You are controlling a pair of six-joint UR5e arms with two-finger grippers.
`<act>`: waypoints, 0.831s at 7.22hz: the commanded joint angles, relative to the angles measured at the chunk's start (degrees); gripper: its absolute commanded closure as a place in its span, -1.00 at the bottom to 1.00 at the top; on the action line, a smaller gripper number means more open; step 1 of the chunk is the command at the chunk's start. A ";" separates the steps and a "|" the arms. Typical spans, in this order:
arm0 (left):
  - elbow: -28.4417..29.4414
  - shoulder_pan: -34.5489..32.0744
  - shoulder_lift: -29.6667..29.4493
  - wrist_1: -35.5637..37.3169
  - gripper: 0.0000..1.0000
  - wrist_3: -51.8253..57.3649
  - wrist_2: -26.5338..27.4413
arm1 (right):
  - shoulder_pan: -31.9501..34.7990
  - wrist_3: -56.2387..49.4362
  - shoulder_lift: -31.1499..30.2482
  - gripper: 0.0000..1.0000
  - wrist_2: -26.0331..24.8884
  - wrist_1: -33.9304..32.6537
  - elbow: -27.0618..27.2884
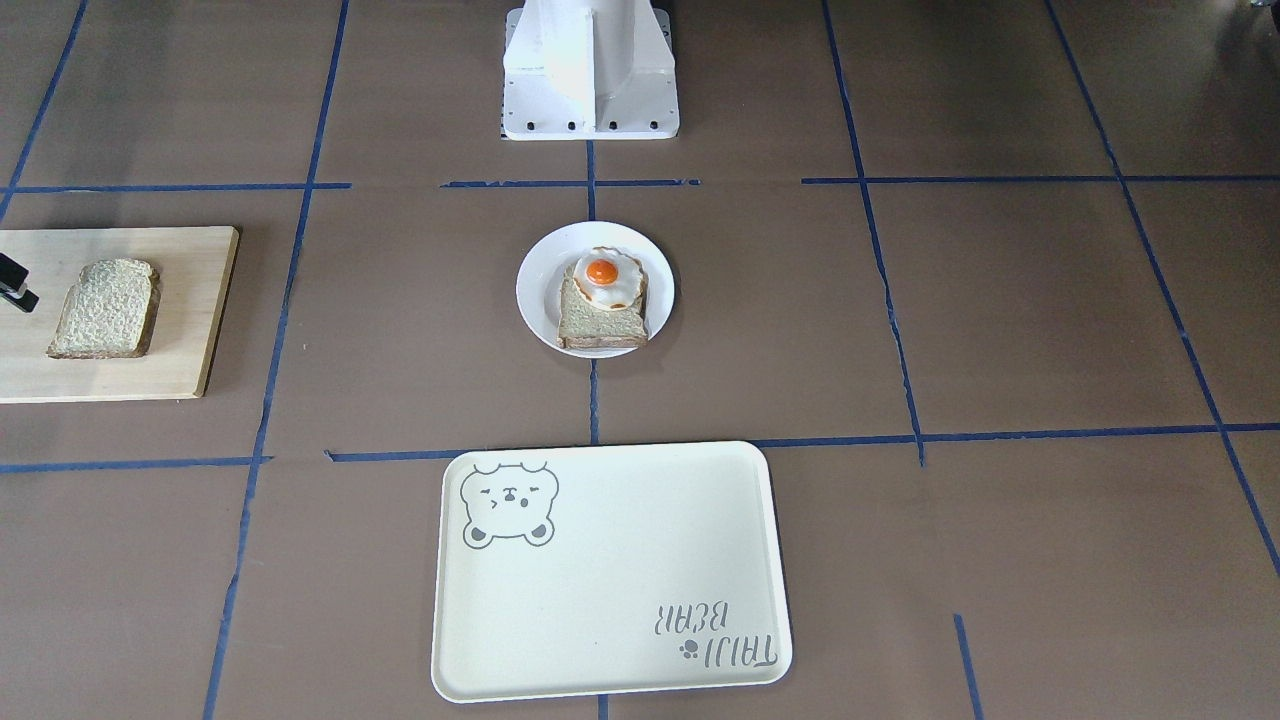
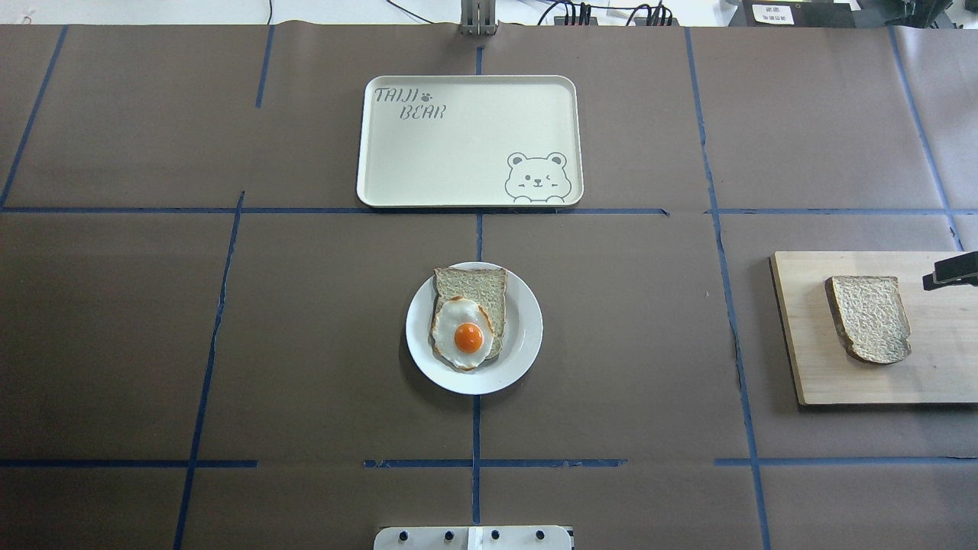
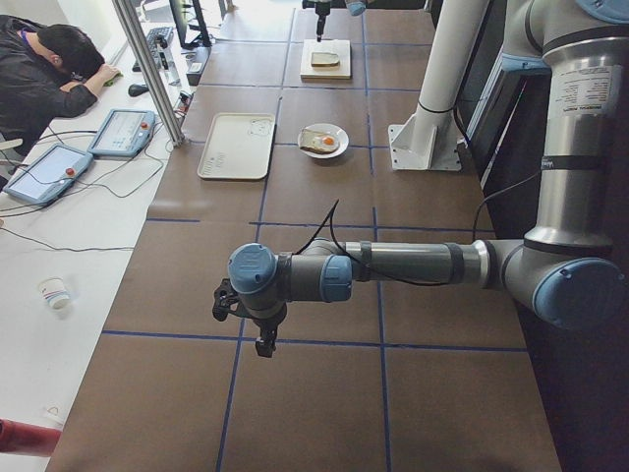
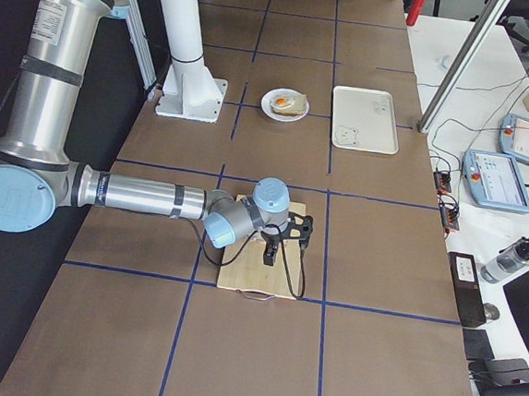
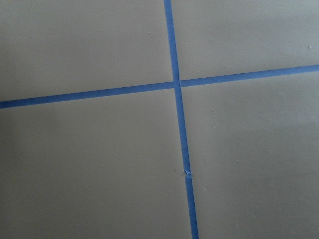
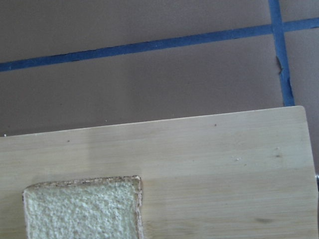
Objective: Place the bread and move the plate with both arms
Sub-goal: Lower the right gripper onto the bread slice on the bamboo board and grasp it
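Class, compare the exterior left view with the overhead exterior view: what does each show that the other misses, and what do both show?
Only exterior left: the left arm and left tool above the table, a person at the side desk, and a paper cup.
Only overhead: the tray's lettering, clear enough to read.
Both: the plate holding a second slice and fried egg, the bread on the wooden board, the tray, and the right tool by the board.

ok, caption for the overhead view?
Egg-topped slice on the plate, bread on the wooden board, right hand near it.
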 commanded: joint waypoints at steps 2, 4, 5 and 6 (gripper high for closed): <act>-0.51 0.00 0.38 -0.09 -1.00 0.00 0.00 | -5.38 1.87 0.72 -0.95 -1.38 0.60 -0.05; -0.43 0.00 0.29 -0.09 -1.00 -0.09 0.00 | -5.39 1.88 0.72 -0.65 -1.29 0.60 -0.92; -0.51 0.00 0.38 0.00 -1.00 -0.09 0.00 | -5.39 1.88 0.72 -0.57 -1.29 0.60 -1.01; -0.43 0.09 0.29 -0.09 -1.00 -0.09 0.00 | -5.39 1.88 0.72 -0.46 -1.29 0.60 -1.36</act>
